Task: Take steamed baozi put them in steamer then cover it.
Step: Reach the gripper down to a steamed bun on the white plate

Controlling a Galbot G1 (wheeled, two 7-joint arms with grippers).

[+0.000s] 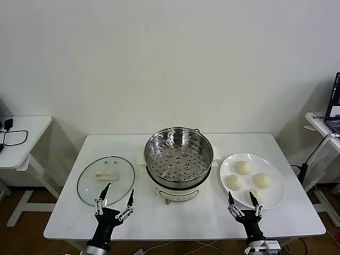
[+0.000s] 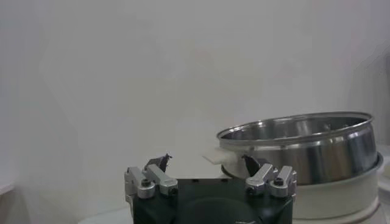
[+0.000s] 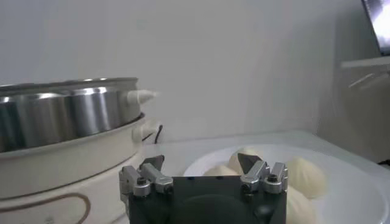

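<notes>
The shiny steel steamer (image 1: 178,154) stands empty on its white pot base (image 1: 175,192) at the table's middle. Three cream-white baozi (image 1: 243,168) lie in plain sight on a white plate (image 1: 273,167) to its right, and a fourth (image 1: 258,195) is partly hidden behind my right gripper. My right gripper (image 1: 243,201) is open and empty, just in front of the plate's near edge. My left gripper (image 1: 114,195) is open and empty, at the near edge of the glass lid (image 1: 105,179). The right wrist view shows the right gripper (image 3: 206,161), the baozi (image 3: 308,176) and the steamer (image 3: 61,112). The left wrist view shows the left gripper (image 2: 207,163) and the steamer (image 2: 304,146).
The white table (image 1: 180,220) has a bare strip along its front edge. The glass lid with a white handle lies flat, left of the steamer. A side table (image 1: 21,141) stands far left and a desk with a laptop (image 1: 333,109) far right.
</notes>
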